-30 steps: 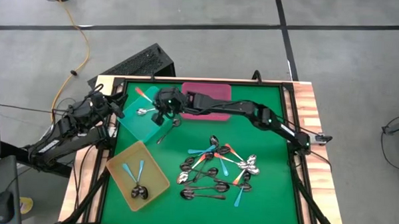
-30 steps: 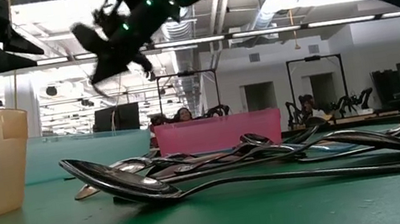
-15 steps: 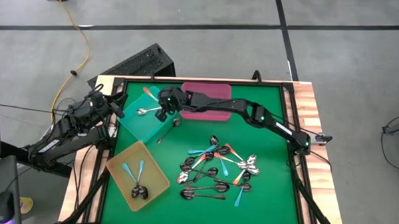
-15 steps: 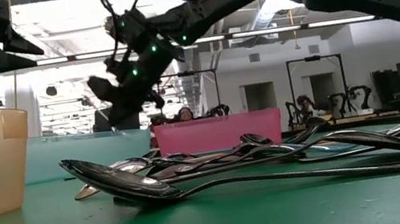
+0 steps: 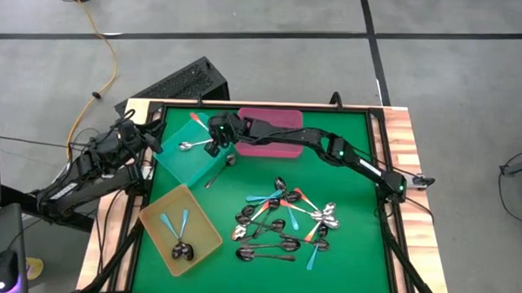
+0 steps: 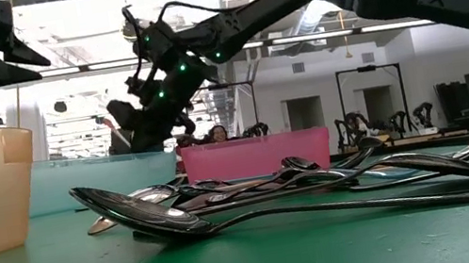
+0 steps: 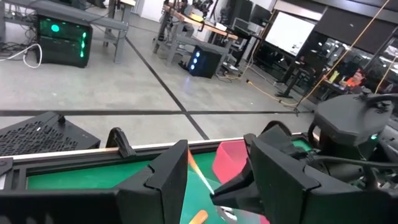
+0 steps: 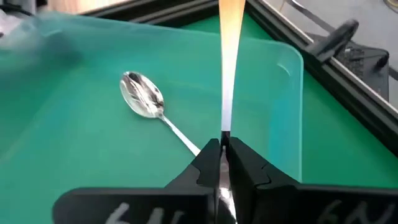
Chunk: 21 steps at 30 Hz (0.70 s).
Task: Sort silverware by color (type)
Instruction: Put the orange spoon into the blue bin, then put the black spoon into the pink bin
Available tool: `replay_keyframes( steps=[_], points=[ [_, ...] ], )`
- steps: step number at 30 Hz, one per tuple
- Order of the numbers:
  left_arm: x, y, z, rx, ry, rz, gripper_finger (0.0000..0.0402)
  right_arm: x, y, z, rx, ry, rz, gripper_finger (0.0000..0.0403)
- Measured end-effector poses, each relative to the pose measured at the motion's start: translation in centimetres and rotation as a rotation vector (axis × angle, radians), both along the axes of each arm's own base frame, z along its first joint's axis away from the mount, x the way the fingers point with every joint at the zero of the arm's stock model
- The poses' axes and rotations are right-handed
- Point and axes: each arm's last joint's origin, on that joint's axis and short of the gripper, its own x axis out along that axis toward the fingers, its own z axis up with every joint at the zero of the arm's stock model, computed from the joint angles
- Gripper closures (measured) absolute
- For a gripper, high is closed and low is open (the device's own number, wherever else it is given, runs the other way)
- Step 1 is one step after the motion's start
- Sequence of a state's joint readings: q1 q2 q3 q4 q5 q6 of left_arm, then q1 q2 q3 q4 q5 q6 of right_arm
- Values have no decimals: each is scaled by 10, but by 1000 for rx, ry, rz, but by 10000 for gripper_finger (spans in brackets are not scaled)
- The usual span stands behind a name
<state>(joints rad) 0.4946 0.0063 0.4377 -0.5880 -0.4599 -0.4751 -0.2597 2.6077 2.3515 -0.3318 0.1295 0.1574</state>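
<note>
Silverware: a tangled pile of spoons (image 5: pixel 284 221) with blue, orange-red and dark handles is heaped at table centre. One orange-handled spoon (image 8: pixel 229 59) is pinched above a silver-bowled spoon (image 8: pixel 144 102); its handle is pointed toward ten o'clock.

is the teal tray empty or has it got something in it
Not empty: the teal tray holds a metal spoon, while the right gripper holds an orange-handled spoon above it.
</note>
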Motion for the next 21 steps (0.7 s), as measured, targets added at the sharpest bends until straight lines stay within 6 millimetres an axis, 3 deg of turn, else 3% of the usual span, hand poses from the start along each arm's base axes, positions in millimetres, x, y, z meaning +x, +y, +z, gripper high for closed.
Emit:
replay_keyframes(
  steps=[13, 19, 21],
  points=[
    [0, 0, 0, 0, -1, 0, 243, -3, -2, 5, -28, 23, 33, 310],
    [0, 0, 0, 0, -1, 0, 243, -15, 13, 51, -56, 34, 268, 304],
    [0, 0, 0, 0, -1, 0, 243, -20, 23, 58, -59, 87, 373, 304]
  ],
)
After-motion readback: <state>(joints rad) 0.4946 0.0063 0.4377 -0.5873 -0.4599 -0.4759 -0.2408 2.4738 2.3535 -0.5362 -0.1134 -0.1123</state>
